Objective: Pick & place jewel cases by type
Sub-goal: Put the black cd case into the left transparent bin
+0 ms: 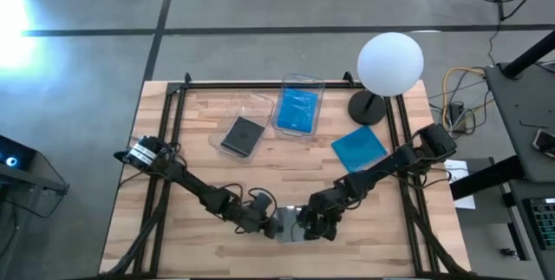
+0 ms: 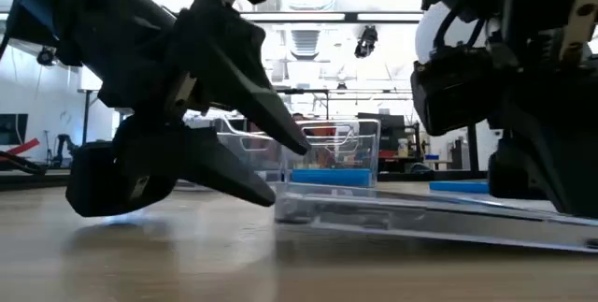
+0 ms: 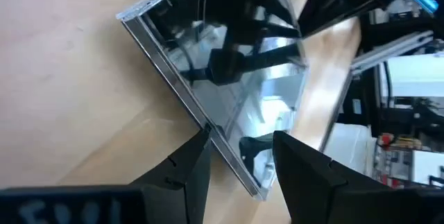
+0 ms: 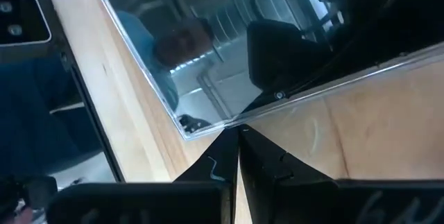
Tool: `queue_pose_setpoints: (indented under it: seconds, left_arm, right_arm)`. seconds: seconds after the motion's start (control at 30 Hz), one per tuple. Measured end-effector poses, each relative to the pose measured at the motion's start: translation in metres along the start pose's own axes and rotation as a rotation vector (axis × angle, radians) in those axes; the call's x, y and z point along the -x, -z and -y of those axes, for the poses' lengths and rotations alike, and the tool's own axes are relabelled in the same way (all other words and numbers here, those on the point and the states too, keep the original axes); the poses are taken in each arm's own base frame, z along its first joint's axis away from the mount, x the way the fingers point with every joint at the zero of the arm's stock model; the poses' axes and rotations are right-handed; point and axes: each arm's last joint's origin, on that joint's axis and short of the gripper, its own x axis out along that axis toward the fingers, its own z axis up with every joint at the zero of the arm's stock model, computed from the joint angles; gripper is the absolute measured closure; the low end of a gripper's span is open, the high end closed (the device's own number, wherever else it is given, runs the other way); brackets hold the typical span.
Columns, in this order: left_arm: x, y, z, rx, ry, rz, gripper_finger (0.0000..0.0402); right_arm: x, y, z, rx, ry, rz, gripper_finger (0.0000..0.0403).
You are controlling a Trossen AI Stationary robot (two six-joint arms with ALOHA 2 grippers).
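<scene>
A glossy dark jewel case (image 1: 290,226) is tilted, its left end raised, near the table's near edge, between both grippers. My left gripper (image 3: 239,141) is open. One finger stands above the case's left edge (image 2: 280,204) and the other low beside it. My right gripper (image 4: 239,141) is shut at the case's opposite edge. Another dark case (image 1: 242,134) lies in the left clear bin (image 1: 227,117). A blue case (image 1: 297,109) lies in the right clear bin (image 1: 303,80). A second blue case (image 1: 358,148) lies flat on the table. My left gripper straddles the glossy case's edge (image 3: 215,137), slanting in from the table's left. I cannot tell whether a finger (image 3: 187,172) touches it. My right gripper has its shut fingertips (image 4: 225,151) against the case's edge (image 4: 229,121) beside a corner (image 4: 184,123), coming from the right. The case's right end rests on the table.
A lamp with a white globe (image 1: 390,61) stands at the table's far right corner. The two bins sit side by side at the far middle. Bare wood stretches along the table's left side (image 1: 165,202). Cables lie beyond the right edge.
</scene>
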Motion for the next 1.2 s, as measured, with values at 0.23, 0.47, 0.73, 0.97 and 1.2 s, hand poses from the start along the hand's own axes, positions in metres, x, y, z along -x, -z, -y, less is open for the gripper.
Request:
queue_pose_setpoints:
  seconds: [0.23, 0.47, 0.73, 0.97, 1.2]
  left_arm:
    - [0.002, -0.001, 0.009, -0.031, 0.116, 0.011, 0.0268]
    - [0.005, -0.003, 0.015, -0.056, 0.219, 0.028, 0.0268]
    - [0.008, -0.018, 0.020, -0.085, 0.353, 0.081, 0.0268]
    - [0.005, -0.030, 0.021, -0.107, 0.361, 0.053, 0.0268]
    - [0.003, -0.023, -0.006, -0.042, 0.075, -0.030, 0.0268]
  right_arm:
    - [-0.004, 0.009, -0.003, 0.040, -0.004, -0.039, 0.0390]
    - [-0.006, 0.018, -0.010, 0.101, -0.022, -0.068, 0.0390]
    - [-0.007, 0.017, -0.014, 0.122, -0.086, -0.086, 0.0390]
    - [-0.008, 0.013, -0.023, 0.150, -0.139, -0.050, 0.0390]
    - [-0.012, 0.019, -0.019, 0.105, -0.092, -0.049, 0.0390]
